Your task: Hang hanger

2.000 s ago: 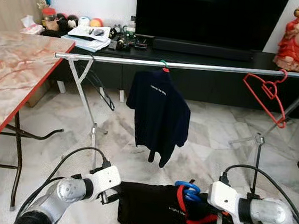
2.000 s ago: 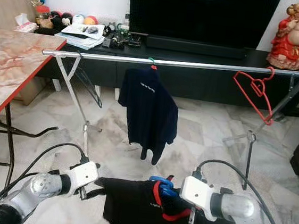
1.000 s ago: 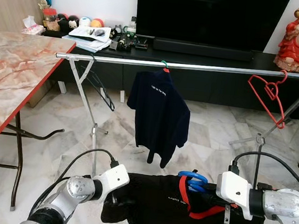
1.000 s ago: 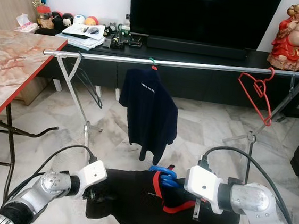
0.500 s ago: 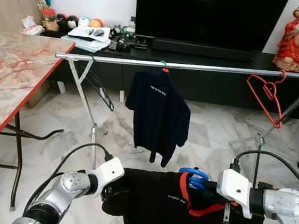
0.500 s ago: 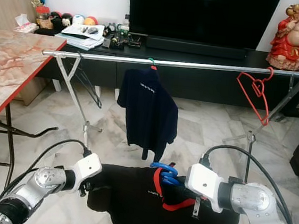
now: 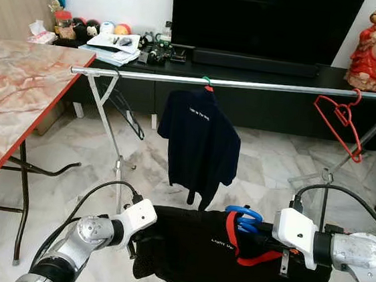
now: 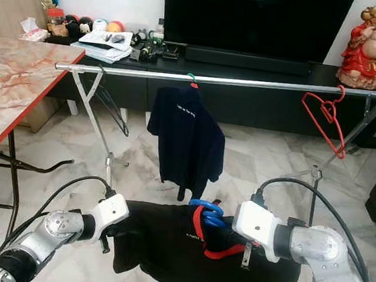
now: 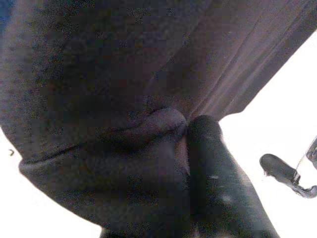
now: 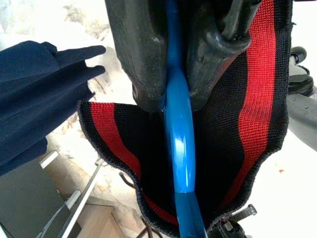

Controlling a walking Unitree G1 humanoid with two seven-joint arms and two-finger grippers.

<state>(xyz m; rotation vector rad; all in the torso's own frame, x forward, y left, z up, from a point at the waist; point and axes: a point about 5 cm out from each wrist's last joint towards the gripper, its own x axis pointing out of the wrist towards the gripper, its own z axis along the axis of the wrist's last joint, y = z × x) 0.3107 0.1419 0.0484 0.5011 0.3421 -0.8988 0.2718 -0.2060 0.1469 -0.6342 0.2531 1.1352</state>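
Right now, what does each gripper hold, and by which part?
The right gripper clamps the blue hanger by its hook. The left gripper pinches the black shirt at its side edge.

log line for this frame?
right gripper: shut on blue hanger | left gripper: shut on black shirt | rail: not reached

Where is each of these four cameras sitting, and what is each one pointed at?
Left eye view: on the head, looking forward and down at the clothes rail; both silver arms show, holding the black shirt.
Right eye view: beside it, same scene; left gripper and right gripper show.
Left wrist view: on the left wrist, looking along its fingers pinching black cloth.
Right wrist view: on the right wrist, fingers clamped on the blue hanger.
Shared: both eye views show the hung navy shirt and the red hanger.
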